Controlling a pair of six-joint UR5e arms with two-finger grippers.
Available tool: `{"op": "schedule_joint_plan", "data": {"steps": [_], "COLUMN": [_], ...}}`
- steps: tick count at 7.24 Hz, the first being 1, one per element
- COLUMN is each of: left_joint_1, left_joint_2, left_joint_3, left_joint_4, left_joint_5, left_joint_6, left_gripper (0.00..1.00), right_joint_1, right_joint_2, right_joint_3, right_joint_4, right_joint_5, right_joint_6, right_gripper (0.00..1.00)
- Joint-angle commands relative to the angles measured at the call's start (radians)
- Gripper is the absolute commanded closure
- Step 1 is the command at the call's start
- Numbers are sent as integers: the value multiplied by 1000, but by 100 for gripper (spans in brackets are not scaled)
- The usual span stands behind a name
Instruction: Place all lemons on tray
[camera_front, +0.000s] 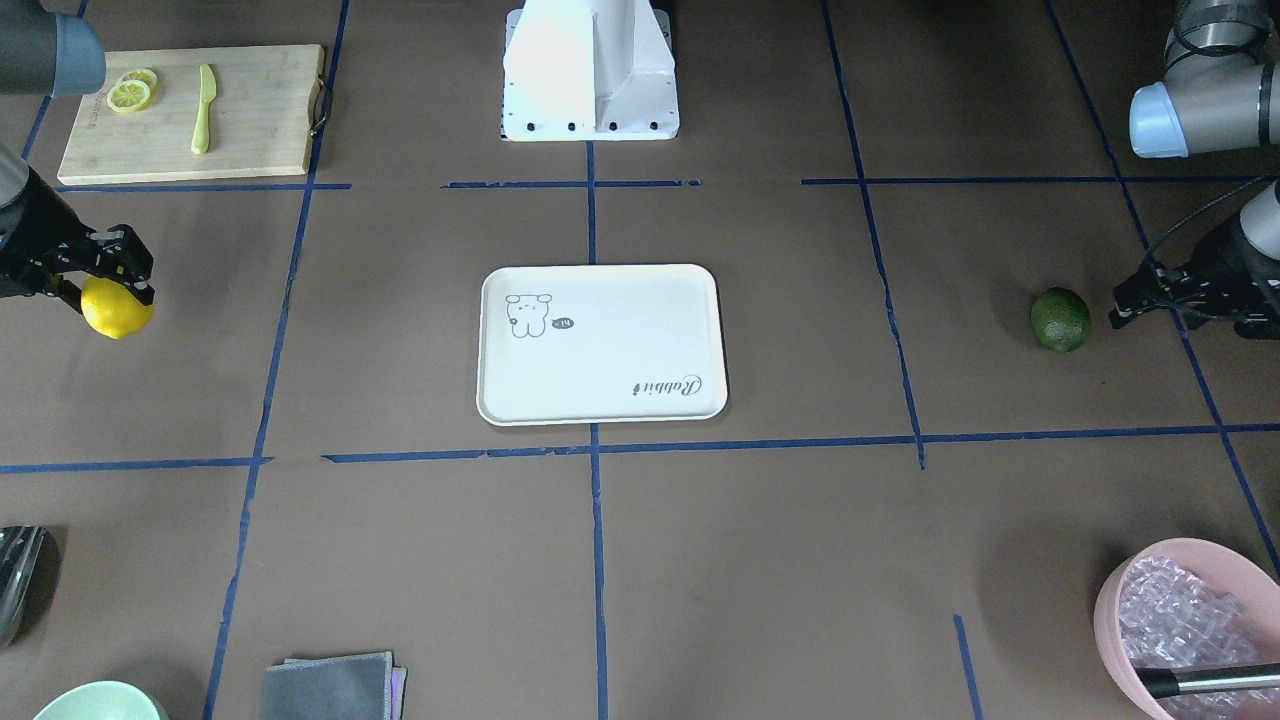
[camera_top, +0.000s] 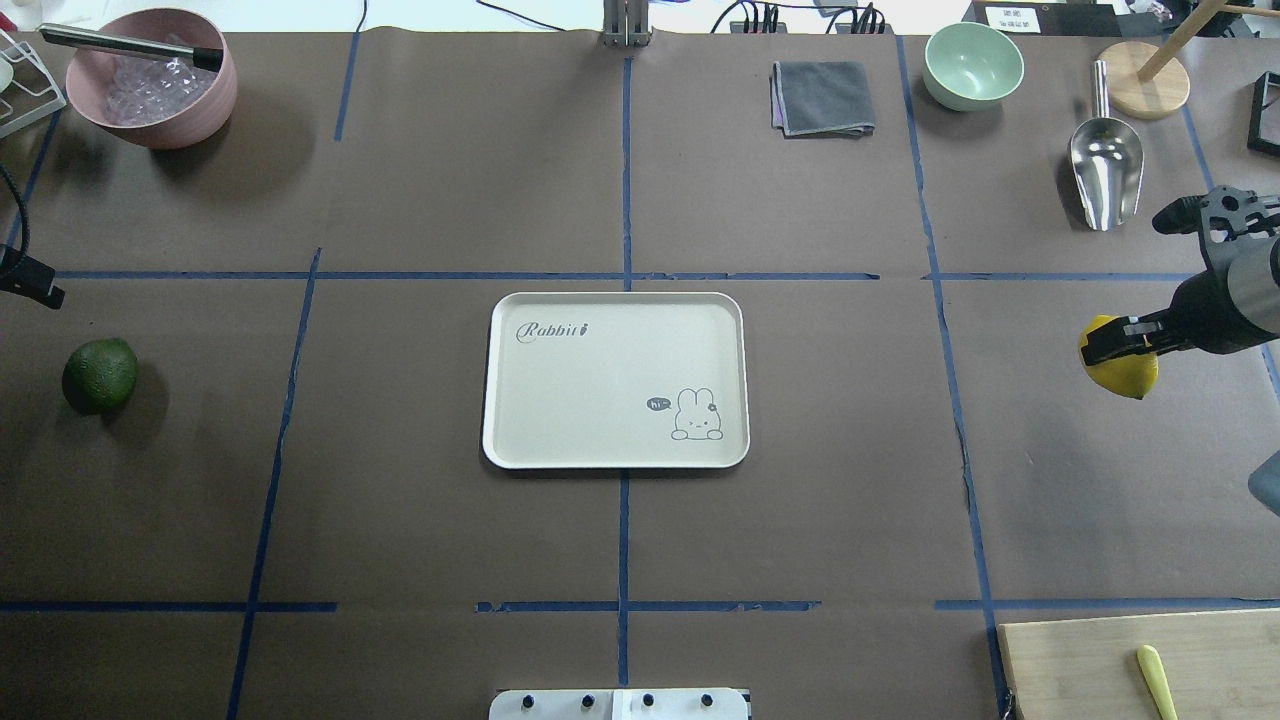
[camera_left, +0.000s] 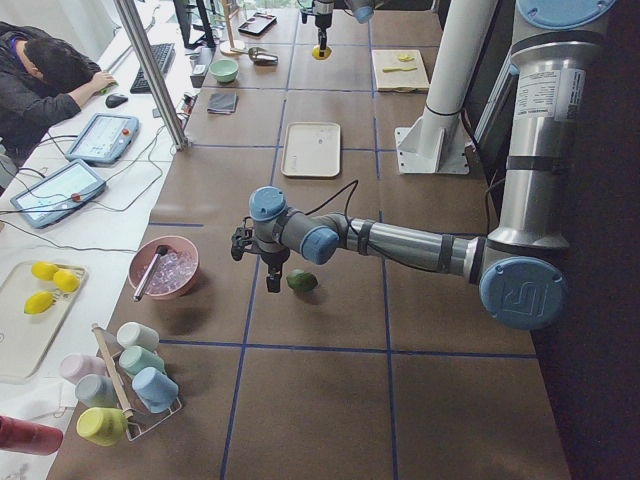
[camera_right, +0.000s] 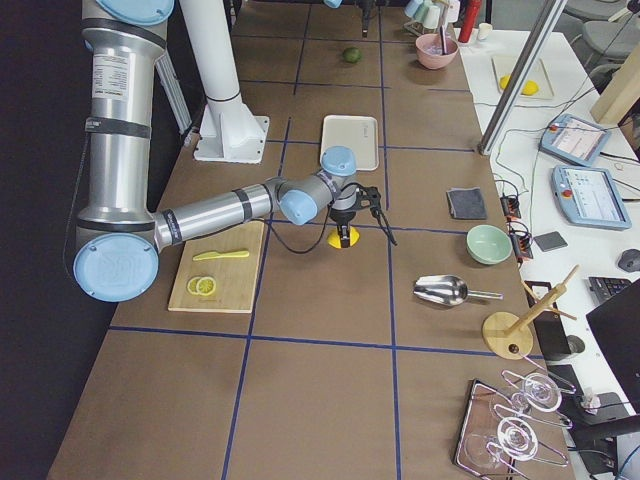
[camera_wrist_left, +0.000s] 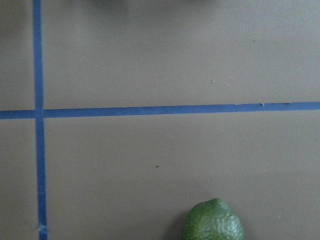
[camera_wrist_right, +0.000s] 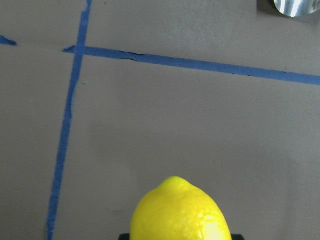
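The yellow lemon (camera_front: 118, 312) is between the jaws of my right gripper (camera_front: 112, 285), which is shut on it at the table's right side, well away from the tray; it also shows in the overhead view (camera_top: 1124, 375) and the right wrist view (camera_wrist_right: 177, 212). The dark green lemon (camera_front: 1061, 319) lies on the table at the left side, also in the overhead view (camera_top: 100, 375). My left gripper (camera_front: 1135, 295) is open and empty just beside it, not touching. The cream-white tray (camera_front: 620, 340) lies empty at the table's middle.
A bamboo cutting board (camera_front: 250, 110) with lemon slices (camera_front: 133, 92) and a yellow-green knife (camera_front: 204, 108) sits near the right arm's base. A pink bowl (camera_top: 150, 95), grey cloth (camera_top: 822, 97), green bowl (camera_top: 973, 65) and metal scoop (camera_top: 1105, 165) line the far edge.
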Motion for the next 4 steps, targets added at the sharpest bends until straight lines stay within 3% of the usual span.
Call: {"op": "schedule_joint_plan", "data": {"steps": [1, 2, 4], "left_joint_1": [48, 94, 163], "left_joint_2": [38, 62, 81], "left_joint_3": [8, 9, 8], "left_joint_4": [-86, -182, -241], "left_joint_5": [34, 39, 77], "left_joint_6": [-54, -145, -219], "left_gripper": [0, 0, 0], "right_joint_1": [25, 25, 23], "right_joint_2": [114, 220, 390], "right_joint_3": [109, 123, 128], "right_joint_4": [-230, -354, -528], "right_joint_5": [27, 29, 29], "right_joint_6": [6, 14, 20], "right_gripper": [99, 99, 99]}}
